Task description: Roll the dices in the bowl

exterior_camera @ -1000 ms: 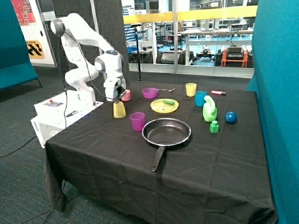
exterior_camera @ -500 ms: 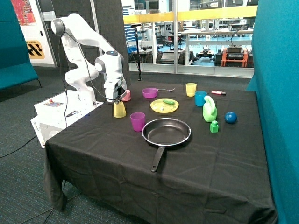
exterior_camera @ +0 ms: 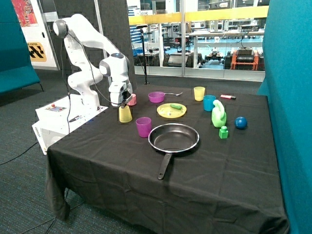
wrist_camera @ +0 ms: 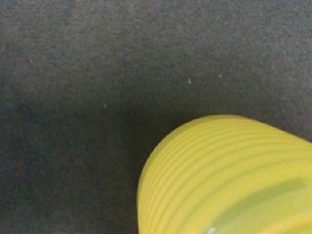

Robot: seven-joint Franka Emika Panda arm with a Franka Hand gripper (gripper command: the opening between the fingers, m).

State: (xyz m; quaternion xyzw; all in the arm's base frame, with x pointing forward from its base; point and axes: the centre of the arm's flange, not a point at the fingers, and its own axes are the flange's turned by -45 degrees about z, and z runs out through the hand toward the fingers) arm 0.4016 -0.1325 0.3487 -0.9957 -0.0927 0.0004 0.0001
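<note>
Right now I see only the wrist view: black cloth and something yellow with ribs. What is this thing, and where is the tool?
Observer: It is a yellow cup, apparently standing mouth down near the table edge closest to the robot's base. The tool is directly above it.
Operator: Where is the purple bowl from there?
Observer: The bowl stands farther back on the table, beyond a pink object, with a spoon beside it.
Operator: Do you see any dice?
Observer: No, none show in the outside view either.
</note>
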